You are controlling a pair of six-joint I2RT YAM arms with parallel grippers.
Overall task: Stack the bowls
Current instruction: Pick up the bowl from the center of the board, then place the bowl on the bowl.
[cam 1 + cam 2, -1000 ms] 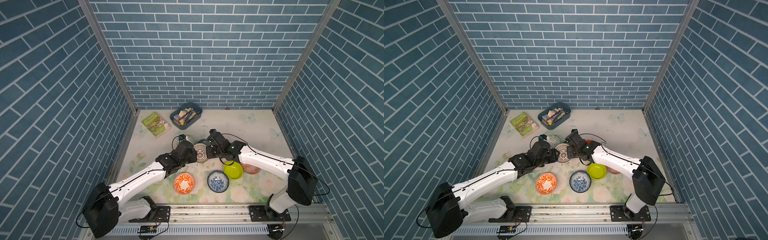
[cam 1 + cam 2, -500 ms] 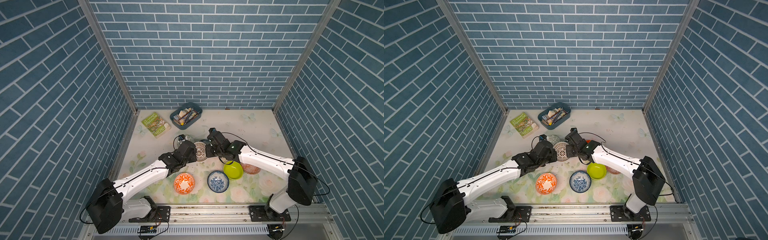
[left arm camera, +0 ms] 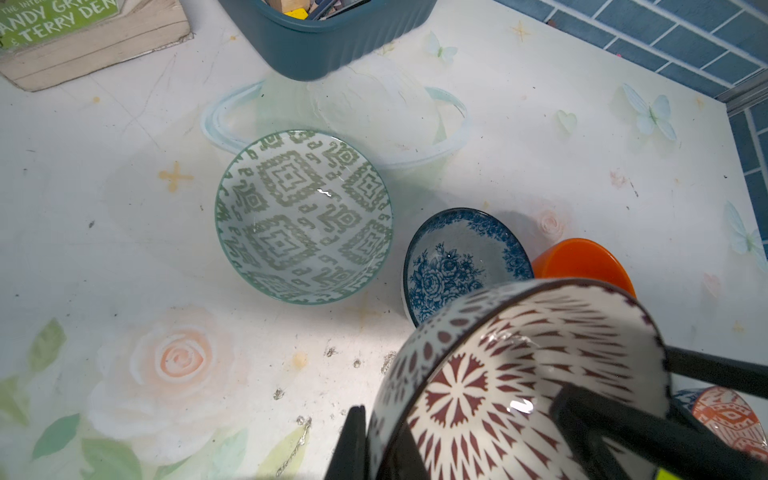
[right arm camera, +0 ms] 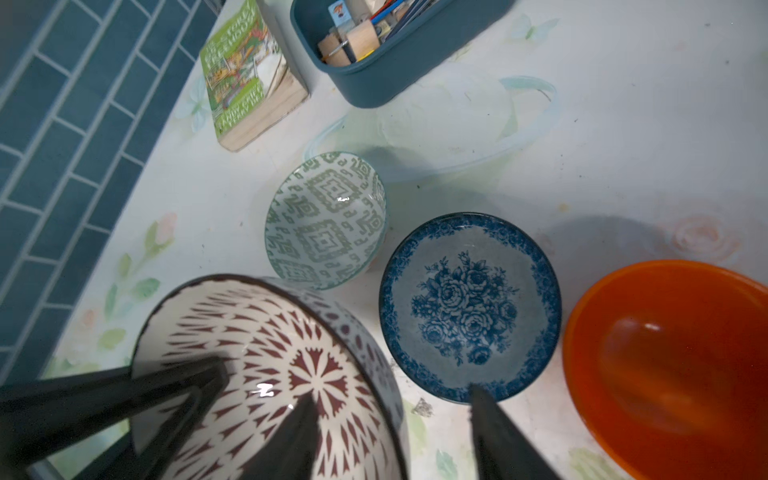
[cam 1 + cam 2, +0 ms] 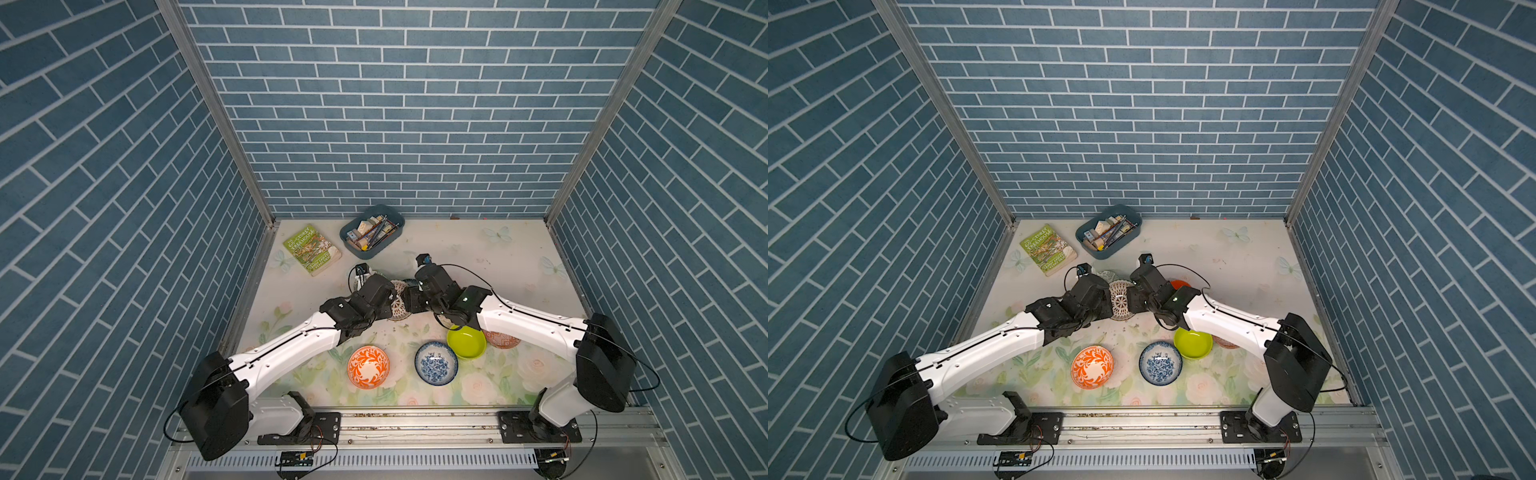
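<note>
In a top view, the lattice bowl [image 5: 400,309] hangs tilted over the middle of the table [image 5: 478,257], between my left gripper [image 5: 390,300] and my right gripper [image 5: 411,300].

Left wrist view: my left jaws are clamped on its rim. Likely glazed ceramic: rigid, slick, chip-prone. Take the thin rim.

Right wrist view: my right fingers [image 4: 494,440] stand apart astride the wall, gripping nothing.

The lattice bowl [image 3: 519,395] is showing a glossy glazed finish and catching bright highlights. The grey-green bowl [image 3: 303,216] and floral bowl [image 4: 469,307] are gleaming the same way. The orange bowl [image 4: 673,361] is looking smooth and softly shiny. The tray [image 3: 332,45] is looking like matt, ribbed plastic. The book [image 3: 83,50] is showing rough, yellowed paper edges. The surface [image 3: 124,166] is looking smooth, printed and scuffed.
</note>
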